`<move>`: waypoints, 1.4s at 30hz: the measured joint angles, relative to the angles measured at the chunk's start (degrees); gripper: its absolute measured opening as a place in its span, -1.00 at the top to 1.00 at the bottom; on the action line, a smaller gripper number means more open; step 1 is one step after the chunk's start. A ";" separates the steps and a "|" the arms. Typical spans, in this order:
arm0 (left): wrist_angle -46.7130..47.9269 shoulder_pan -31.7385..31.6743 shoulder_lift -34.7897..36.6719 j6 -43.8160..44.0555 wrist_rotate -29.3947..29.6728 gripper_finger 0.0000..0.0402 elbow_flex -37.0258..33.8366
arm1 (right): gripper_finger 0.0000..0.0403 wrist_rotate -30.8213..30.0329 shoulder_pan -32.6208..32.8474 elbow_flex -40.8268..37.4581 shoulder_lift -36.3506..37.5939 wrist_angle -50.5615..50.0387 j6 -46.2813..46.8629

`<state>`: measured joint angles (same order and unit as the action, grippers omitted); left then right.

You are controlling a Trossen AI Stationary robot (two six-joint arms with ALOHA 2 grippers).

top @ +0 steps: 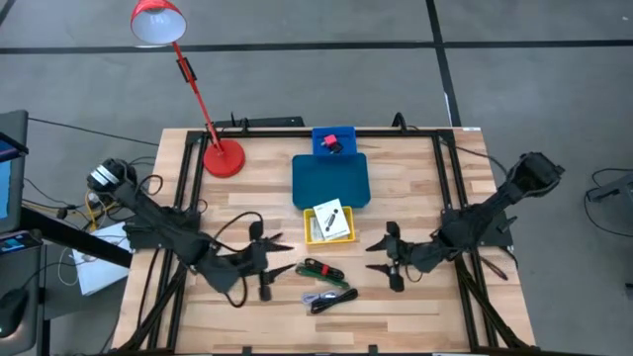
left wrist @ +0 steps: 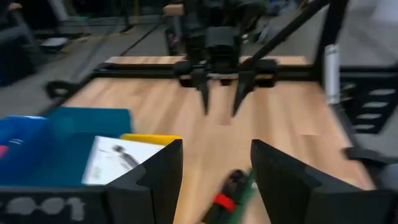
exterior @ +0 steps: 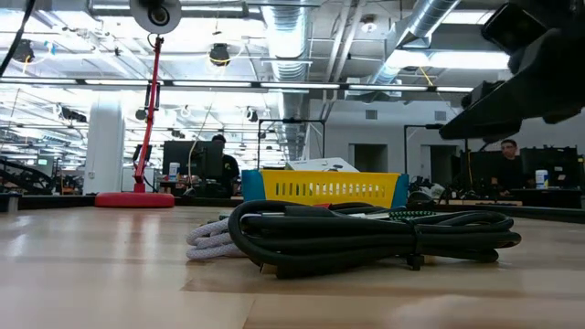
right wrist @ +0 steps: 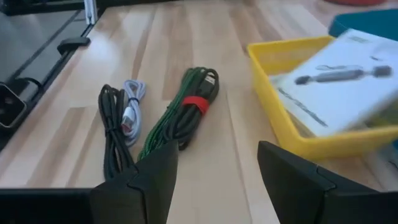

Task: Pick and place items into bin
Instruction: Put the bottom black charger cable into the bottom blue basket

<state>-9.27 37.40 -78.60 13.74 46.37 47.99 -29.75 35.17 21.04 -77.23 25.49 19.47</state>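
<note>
Black rubbery cable, coiled beside a pale braided cord, lies nearest; just beyond it, the green cable bundle with its red band. Both open end effectors, left and right, flank these on the wooden tabletop. Judging by this, a grasp comes next. Farther, the yellow bin holds a white card.

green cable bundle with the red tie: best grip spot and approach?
Take the green cable bundle across its middle, by the red tie, where the strands are cinched tight. It lies flat on the table, so come straight down with the pincer spanning its narrow width.
</note>
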 joint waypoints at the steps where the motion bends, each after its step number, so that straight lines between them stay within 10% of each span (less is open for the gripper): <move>1: -3.45 0.44 0.43 0.29 -0.87 0.12 -2.27 | -0.06 0.84 -0.16 0.00 -1.69 2.38 -1.04; 19: -18.73 1.63 0.73 4.29 0.85 0.12 -15.33 | -0.06 20.58 -1.39 8.28 -17.44 1.47 0.53; 42: -18.34 1.65 0.73 4.91 -12.03 0.11 -15.33 | -0.06 15.34 -0.83 9.44 -17.77 -2.74 9.06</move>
<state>-27.62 39.05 -77.87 18.65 34.34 32.67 -14.41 34.33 30.48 -95.00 22.75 28.53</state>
